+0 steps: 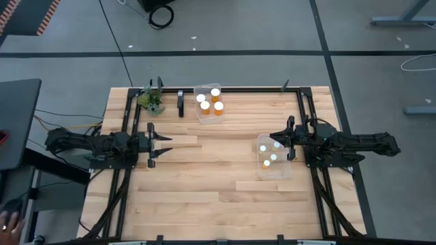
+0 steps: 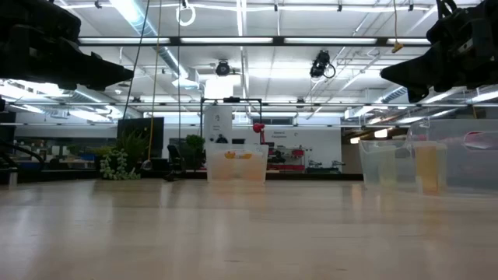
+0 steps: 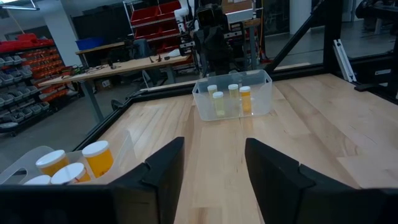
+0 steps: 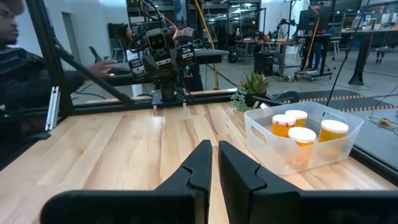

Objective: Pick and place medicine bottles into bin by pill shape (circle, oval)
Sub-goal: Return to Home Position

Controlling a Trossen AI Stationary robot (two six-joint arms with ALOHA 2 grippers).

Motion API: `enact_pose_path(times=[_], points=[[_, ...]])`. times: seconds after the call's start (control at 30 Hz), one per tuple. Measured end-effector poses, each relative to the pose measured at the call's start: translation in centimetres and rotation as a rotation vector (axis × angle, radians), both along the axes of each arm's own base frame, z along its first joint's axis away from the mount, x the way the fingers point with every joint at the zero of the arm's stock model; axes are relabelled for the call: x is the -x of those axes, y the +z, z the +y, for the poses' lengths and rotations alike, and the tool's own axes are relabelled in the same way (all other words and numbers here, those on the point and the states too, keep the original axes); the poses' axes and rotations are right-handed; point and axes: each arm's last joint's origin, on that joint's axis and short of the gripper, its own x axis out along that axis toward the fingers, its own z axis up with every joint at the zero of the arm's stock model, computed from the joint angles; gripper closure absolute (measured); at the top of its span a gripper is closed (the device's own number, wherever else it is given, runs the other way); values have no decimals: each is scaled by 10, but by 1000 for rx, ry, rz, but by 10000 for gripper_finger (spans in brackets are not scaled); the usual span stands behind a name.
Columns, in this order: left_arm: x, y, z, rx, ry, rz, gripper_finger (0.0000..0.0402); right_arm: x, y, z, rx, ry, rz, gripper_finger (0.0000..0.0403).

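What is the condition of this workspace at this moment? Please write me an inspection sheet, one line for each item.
Surface: wooden table; no loose bottle seen on it.
Job's things: four orange bottles upright in one clear bin; three paler bottles and one orange bottle upright in a second bin on the right arm's side.
Clutter: small plant and a dark object beside the first bin.
Grippers: left gripper open and empty, above the table; right gripper shut and empty, by a corner of the second bin.
Cables: black cable and white cable on the floor.
Surroundings: person beyond the table; shelves.
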Motion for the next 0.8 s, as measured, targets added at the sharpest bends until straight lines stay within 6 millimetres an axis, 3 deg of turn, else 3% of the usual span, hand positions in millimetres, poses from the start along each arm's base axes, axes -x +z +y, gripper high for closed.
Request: enact_pose_path(times=[0.8], points=[[0,0,0,0,0,0,221,0,0,0,0,0,0,366]])
